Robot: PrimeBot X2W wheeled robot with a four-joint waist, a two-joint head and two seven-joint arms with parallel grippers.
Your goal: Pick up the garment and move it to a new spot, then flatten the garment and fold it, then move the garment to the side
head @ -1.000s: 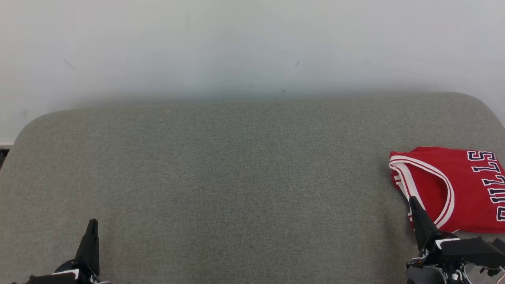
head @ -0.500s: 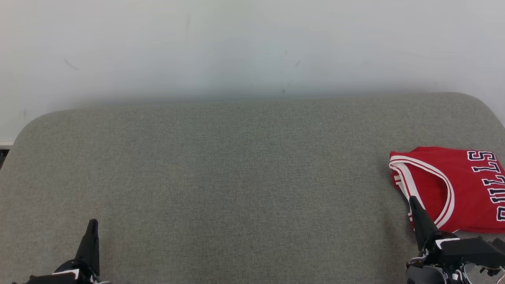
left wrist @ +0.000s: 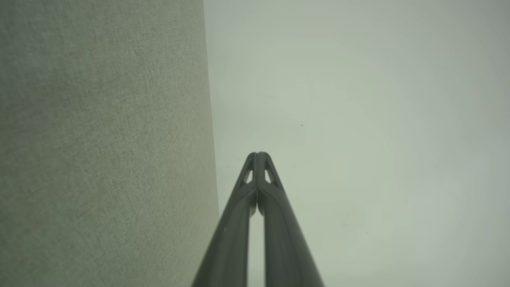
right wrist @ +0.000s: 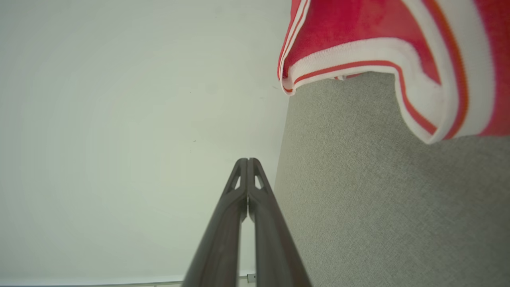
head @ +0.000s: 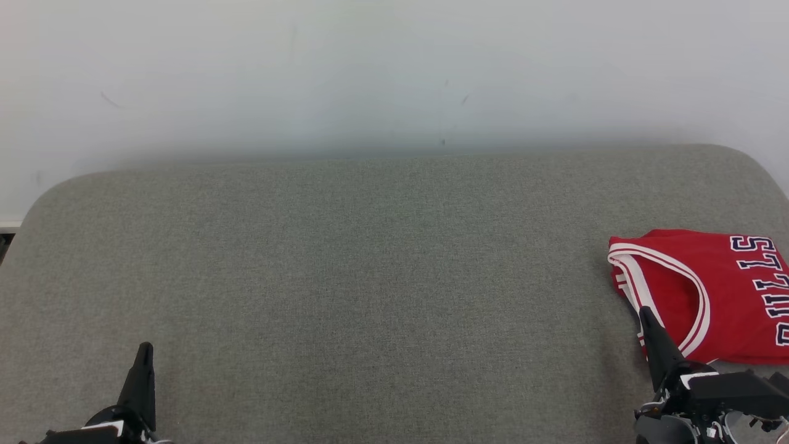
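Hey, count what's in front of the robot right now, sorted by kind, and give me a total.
Garments: 1, the red jersey
Grippers: 2, the left gripper and the right gripper, both shut and empty
Padded surfaces: 1, the grey cushion under the jersey
Total: 4

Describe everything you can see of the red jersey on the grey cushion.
The red jersey lies folded, fairly flat, at the right end of the grey cushion, cut off by the head view's edge. It looks like soft knit fabric, with white-and-red striped trim round an opening and dark, white-outlined letters running sideways. It rests on the cushion; the shut right pincer sits near its trim, seemingly apart.
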